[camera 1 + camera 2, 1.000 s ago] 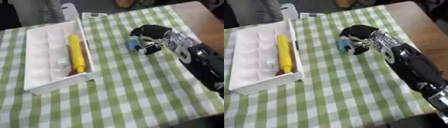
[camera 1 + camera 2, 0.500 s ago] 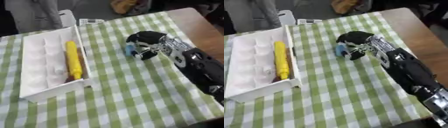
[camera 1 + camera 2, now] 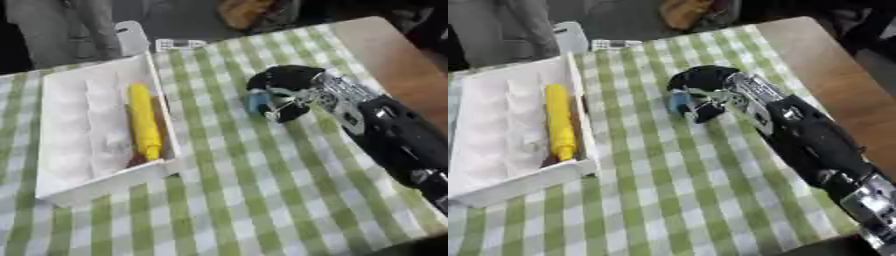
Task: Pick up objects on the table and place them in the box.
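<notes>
My right hand [image 3: 287,86] reaches in from the right over the green checked cloth, fingers curled round a small blue object [image 3: 255,102] that shows at its left side. Most of that object is hidden by the fingers. To the left lies the white box [image 3: 52,150], long and shallow. Inside it a yellow stick-shaped object [image 3: 143,120] lies lengthwise, with a dark reddish thing [image 3: 137,160] at its near end. The hand is roughly a hand's width right of the box wall. My left hand shows in neither view.
A white rectangular thing [image 3: 129,36] and a small label-like card [image 3: 178,44] lie past the box's far end. Bare wooden table [image 3: 385,45] shows at the far right, beyond the cloth. A person's clothing hangs at the far edge.
The whole picture has shifted and tilted, so the camera has moved. The right hand stays curled over the blue object at much the same spot on the cloth.
</notes>
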`<state>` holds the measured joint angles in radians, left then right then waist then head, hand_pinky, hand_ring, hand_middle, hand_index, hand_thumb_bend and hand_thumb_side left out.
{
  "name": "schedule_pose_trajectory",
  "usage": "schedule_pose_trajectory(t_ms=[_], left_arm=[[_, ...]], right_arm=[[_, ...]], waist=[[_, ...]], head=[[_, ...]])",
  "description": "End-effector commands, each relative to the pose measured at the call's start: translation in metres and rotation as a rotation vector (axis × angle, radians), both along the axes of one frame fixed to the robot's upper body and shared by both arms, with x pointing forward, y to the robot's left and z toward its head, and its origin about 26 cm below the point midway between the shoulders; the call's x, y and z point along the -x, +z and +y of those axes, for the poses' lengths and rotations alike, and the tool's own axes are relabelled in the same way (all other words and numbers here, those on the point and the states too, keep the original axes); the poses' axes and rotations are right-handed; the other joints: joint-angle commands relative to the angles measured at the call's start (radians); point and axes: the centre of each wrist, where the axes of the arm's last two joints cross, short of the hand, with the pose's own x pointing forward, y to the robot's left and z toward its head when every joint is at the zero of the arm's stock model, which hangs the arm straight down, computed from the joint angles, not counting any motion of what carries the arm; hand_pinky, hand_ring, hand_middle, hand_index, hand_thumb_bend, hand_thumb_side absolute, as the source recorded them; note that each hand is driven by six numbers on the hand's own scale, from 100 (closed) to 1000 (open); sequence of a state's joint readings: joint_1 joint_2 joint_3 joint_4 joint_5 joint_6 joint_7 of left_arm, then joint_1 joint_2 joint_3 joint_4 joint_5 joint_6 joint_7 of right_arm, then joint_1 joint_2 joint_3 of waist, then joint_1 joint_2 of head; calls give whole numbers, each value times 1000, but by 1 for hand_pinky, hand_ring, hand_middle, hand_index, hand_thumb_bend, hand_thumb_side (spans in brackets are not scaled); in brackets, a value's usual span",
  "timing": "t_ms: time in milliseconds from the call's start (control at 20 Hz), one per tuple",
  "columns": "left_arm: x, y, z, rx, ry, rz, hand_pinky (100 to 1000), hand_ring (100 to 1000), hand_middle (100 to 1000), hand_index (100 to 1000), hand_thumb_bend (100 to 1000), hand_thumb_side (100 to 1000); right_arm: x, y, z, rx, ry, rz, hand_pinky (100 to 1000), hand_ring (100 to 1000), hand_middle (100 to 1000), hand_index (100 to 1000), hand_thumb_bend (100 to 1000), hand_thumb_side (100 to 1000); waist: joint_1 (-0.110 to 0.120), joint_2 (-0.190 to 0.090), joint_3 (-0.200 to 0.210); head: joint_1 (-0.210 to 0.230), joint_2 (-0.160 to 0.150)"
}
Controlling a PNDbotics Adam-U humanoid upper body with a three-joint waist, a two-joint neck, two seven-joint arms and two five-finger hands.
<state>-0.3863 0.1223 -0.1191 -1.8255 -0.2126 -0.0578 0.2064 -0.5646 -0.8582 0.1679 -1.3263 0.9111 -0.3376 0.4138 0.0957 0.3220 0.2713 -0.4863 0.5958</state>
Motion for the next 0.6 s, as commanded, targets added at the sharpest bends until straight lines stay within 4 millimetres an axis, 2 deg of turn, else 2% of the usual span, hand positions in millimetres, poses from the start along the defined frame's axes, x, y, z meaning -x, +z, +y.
schedule_pose_trajectory(t_ms=[50, 250, 400, 450, 500, 600], left_arm=[[1, 9, 4, -15, 2, -36, 728, 1000, 616, 753, 100, 826], [1, 10, 4, -14, 1, -37, 728, 1000, 615, 752, 100, 827], [1, 10, 4, -14, 1, -37, 728, 1000, 615, 752, 100, 826], [1, 10, 4, -14, 2, -37, 728, 1000, 615, 752, 100, 826], [1, 10, 4, -14, 2, -37, 728, 1000, 615, 752, 100, 826], [1, 9, 4, -14, 2, -37, 729, 1000, 616, 752, 100, 826]], right_arm=[[1, 14, -7, 64, -30, -8, 995, 934, 919, 983, 230, 418], [2, 11, -9, 93, -58, 16, 984, 921, 905, 982, 220, 431], [2, 9, -10, 92, -64, 32, 924, 829, 802, 936, 200, 416], [2, 9, -11, 90, -65, 35, 924, 829, 802, 936, 200, 416], [2, 9, -11, 90, -67, 36, 859, 758, 677, 867, 183, 392], [2, 9, -9, 82, -59, 27, 801, 684, 552, 765, 182, 367]], waist=[[-3, -8, 2], [-5, -8, 3], [-6, -10, 2], [-7, -10, 2], [-7, -11, 1], [-8, -13, 1]], head=[[-5, -12], [-7, -12], [-9, -13], [-9, -13], [-9, -14], [-11, -15]])
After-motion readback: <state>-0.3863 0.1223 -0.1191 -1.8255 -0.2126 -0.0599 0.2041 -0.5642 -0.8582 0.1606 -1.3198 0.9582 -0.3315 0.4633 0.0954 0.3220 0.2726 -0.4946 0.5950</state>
